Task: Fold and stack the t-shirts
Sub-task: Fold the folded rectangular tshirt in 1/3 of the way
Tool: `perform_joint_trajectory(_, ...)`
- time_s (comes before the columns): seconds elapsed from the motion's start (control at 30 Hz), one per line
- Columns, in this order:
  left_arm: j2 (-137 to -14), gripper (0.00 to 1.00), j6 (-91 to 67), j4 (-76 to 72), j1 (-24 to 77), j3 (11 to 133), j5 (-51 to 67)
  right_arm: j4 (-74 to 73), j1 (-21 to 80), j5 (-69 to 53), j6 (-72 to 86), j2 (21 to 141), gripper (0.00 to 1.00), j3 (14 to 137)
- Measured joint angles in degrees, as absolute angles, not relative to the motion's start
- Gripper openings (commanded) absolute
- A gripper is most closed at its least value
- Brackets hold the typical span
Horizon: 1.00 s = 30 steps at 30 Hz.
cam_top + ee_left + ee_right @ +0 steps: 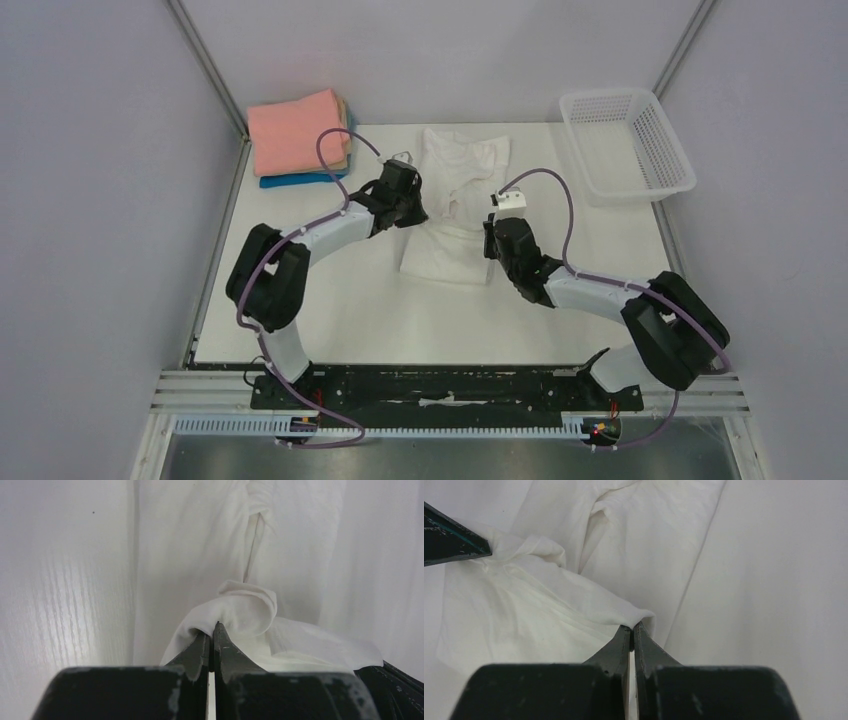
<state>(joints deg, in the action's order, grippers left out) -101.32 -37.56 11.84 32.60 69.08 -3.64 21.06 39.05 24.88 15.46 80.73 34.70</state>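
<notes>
- T-shirt (pixel 462 165), white, lies mid-surface (pixel 330 300), with its long axis running from 12 to 6 o'clock.
- Left end effector (pixel 212 630) pinches its 9 o'clock edge.
- Right end effector (pixel 632 628) pinches its 3 o'clock edge.
- Folded t-shirts (pixel 297 135) sit stacked at 11 o'clock.

Near table (pixel 400 320) open — stack (pixel 298 140), basket (pixel 660 145) block corners.

White wood-grain table (pixel 340 310), boxed by pale grey walls (pixel 440 50) on three sides. Metal corner posts (pixel 208 65) at the back. Even, soft light.
</notes>
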Motion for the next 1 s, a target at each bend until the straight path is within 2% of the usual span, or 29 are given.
perform_joint_trajectory(0.17, -107.09, 0.02, -36.6, 11.35, 31.16, 73.14, -1.78, 23.31, 35.73, 21.67, 15.46, 85.76, 0.04, 36.27)
perform_joint_trajectory(0.23, -109.67, 0.05, -36.34, 11.35, 30.74, 74.83, -0.75, 23.83, 34.61, 20.64, 15.46, 87.92, 0.05, 37.32)
perform_joint_trajectory(0.3, -112.12, 0.2, -36.29, 11.4, 30.24, 76.4, 0.4, 24.32, 33.39, 19.66, 15.49, 90.41, 0.07, 38.87)
perform_joint_trajectory(0.37, -114.34, 0.41, -35.83, 11.44, 29.58, 77.95, 1.63, 24.45, 31.97, 18.83, 15.7, 93.08, 0.19, 40.8)
perform_joint_trajectory(0.43, -115.61, 0.53, -35.16, 11.66, 29.08, 79.18, 2.52, 24.77, 30.81, 18.28, 16.19, 94.78, 0.38, 41.85)
perform_joint_trajectory(0.47, -115.94, 0.63, -34.83, 11.81, 28.86, 79.81, 3.14, 24.86, 30.26, 17.96, 16.38, 95.37, 0.44, 42.22)
perform_joint_trajectory(0.5, -116.05, 0.77, -34.59, 11.94, 28.67, 80.31, 3.38, 24.82, 29.78, 17.76, 16.49, 95.79, 0.53, 42.57)
perform_joint_trajectory(0.6, -116.09, 0.8, -34.04, 12.01, 28.47, 82.24, 3.44, 23.99, 28.77, 17.85, 16.36, 96.51, 0.83, 44.38)
perform_joint_trajectory(0.67, -115.94, 0.81, -34.02, 11.88, 28.45, 82.89, 2.98, 23.49, 28.53, 17.78, 16.05, 96.42, 0.98, 45.41)
perform_joint_trajectory(0.8, -113.23, 0.82, -34.02, 11.92, 28.45, 80.71, 2.35, 23.14, 28.56, 14.96, 15.4, 94.83, 0.98, 44.42)
perform_joint_trajectory(1.0, -101.43, 0.83, -34.22, 10.79, 28.45, 66.43, 2.5, 23.11, 28.64, 8.25, 16.95, 83.42, 0.98, 34.76)
